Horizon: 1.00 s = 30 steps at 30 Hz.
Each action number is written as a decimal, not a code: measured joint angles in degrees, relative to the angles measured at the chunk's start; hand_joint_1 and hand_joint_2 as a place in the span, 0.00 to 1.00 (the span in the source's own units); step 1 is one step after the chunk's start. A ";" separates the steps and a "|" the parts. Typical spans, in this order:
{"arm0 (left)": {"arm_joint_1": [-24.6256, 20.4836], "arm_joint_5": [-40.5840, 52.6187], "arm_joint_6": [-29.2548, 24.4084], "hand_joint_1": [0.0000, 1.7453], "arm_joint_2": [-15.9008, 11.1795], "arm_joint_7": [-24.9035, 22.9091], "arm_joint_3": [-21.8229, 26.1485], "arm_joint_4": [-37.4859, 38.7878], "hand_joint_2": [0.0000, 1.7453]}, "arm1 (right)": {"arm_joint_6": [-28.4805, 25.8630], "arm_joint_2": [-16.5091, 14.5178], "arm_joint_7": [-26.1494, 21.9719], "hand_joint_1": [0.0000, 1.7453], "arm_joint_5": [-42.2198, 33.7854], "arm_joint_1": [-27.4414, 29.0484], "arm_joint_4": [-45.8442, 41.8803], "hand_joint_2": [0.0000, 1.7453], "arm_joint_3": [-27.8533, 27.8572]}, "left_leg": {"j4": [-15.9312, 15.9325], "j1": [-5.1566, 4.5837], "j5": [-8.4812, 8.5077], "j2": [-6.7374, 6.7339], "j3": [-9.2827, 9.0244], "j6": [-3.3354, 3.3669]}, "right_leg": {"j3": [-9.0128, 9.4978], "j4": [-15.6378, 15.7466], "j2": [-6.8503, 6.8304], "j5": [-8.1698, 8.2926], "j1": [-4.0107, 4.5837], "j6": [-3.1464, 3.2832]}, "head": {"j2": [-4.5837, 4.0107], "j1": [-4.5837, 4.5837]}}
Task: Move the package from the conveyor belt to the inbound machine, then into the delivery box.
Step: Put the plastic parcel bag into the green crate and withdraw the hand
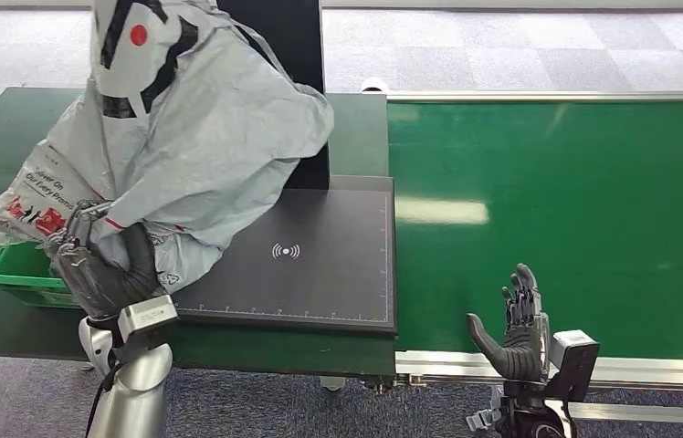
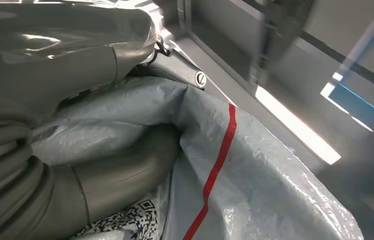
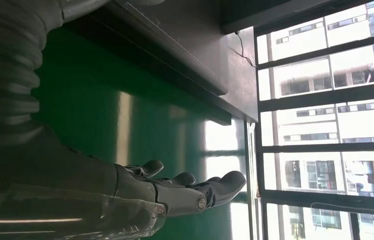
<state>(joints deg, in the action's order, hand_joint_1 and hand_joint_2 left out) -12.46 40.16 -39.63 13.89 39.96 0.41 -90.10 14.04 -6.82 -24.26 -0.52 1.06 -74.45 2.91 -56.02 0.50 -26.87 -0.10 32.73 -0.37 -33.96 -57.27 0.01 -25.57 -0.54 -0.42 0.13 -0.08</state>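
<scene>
Left hand (image 1: 105, 274) grips the grey package (image 1: 201, 137) printed "Every Promise"; right hand (image 1: 513, 328) spread, holding nothing.

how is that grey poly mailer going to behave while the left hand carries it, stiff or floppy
Probably floppy: the grey package bunches and folds where the left hand grips it. Its glossy film looks slippery, so it may slide in the grip. It billows loosely, so it seems light for its size.
</scene>
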 joint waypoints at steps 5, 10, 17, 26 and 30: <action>-4.86 2.70 0.00 0.99 1.95 -0.01 12.97 5.01 1.00 | -0.26 0.00 0.40 0.00 0.22 0.30 -0.21 1.00 0.04 | 0.00 0.03 0.02 -0.01 -0.03 -0.02 | 0.00 -0.01 0.01 0.01 0.03 0.01 | 0.00 -0.01; -7.55 4.65 0.00 0.95 3.55 -0.01 21.91 9.11 1.00 | -0.31 0.02 0.44 0.00 0.38 0.44 -0.33 1.00 0.16 | 0.00 0.03 0.02 -0.02 -0.03 -0.02 | -0.01 -0.02 0.02 0.01 0.03 0.01 | 0.00 0.00; -12.41 19.03 0.00 0.97 4.59 -0.56 31.70 14.89 1.00 | -0.31 0.02 0.46 0.00 0.42 0.75 -0.71 1.00 0.25 | -0.01 0.02 0.01 -0.04 0.00 -0.02 | 0.00 -0.01 0.03 0.01 0.01 0.01 | 0.00 0.00; -16.85 36.83 -0.06 0.82 4.51 -5.34 45.08 20.79 1.00 | -0.48 0.75 0.44 0.00 0.11 1.24 -1.00 1.00 0.44 | 0.00 0.05 0.02 -0.05 -0.02 -0.03 | -0.01 -0.03 0.04 0.01 0.05 0.02 | 0.00 0.01; -16.71 39.00 -0.09 0.61 4.45 -9.25 44.70 20.82 1.00 | -0.74 0.98 0.45 0.00 -0.26 1.07 -1.00 1.00 0.46 | 0.00 0.03 0.01 -0.03 0.00 -0.03 | 0.00 -0.02 0.03 0.00 0.03 0.01 | 0.00 0.00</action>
<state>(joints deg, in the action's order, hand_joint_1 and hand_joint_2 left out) -29.18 79.16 -39.71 18.34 30.71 45.11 -69.28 13.29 -5.84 -23.81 -0.78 2.12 -75.45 3.37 -56.03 0.53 -26.86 -0.13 32.73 -0.40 -33.96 -57.30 0.04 -25.56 -0.51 -0.41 0.13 -0.08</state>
